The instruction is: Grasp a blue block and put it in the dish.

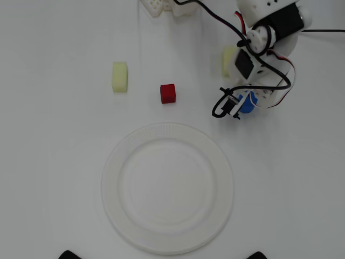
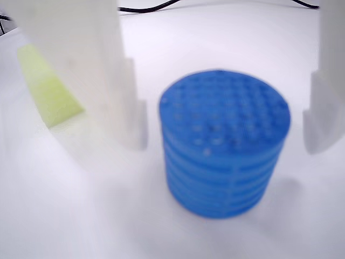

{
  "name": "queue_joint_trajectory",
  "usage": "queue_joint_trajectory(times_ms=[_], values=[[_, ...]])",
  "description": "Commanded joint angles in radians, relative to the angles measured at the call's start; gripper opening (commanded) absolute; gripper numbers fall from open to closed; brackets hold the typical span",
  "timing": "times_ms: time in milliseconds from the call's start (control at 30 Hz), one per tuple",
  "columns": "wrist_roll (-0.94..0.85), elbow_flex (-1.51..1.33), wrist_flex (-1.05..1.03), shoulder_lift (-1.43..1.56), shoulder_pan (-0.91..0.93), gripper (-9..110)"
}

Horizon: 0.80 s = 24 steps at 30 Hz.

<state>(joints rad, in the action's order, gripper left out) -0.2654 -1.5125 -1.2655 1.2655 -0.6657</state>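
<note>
The blue block (image 2: 223, 148), a short ribbed cylinder with a textured top, stands upright on the white table between my two white fingers (image 2: 116, 86). My gripper (image 2: 226, 135) is open, with a gap on each side of the block. In the overhead view the gripper (image 1: 245, 102) is up and to the right of the dish, and the blue block (image 1: 248, 104) shows only partly beneath it. The dish (image 1: 113, 183), a large round white plate, lies in the lower middle and holds nothing.
A red cube (image 1: 168, 93) sits left of the gripper. One pale yellow block (image 1: 119, 76) lies further left. Another (image 1: 229, 60) is half hidden under the arm and also shows in the wrist view (image 2: 46, 89). Black cables (image 1: 221, 105) hang beside the gripper. White parts (image 1: 156, 6) lie at the top edge.
</note>
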Motion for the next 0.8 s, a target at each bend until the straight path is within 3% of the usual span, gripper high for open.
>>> queue_joint_trajectory(times_ms=[0,333,533,767], values=[[0.005,0.048,-0.005,0.006,0.006,20],[0.014,0.044,-0.005,-0.009,-0.008,18],[0.029,0.057,-0.003,-0.028,-0.008,5],[0.000,0.060,-0.012,0.066,0.037,2]])
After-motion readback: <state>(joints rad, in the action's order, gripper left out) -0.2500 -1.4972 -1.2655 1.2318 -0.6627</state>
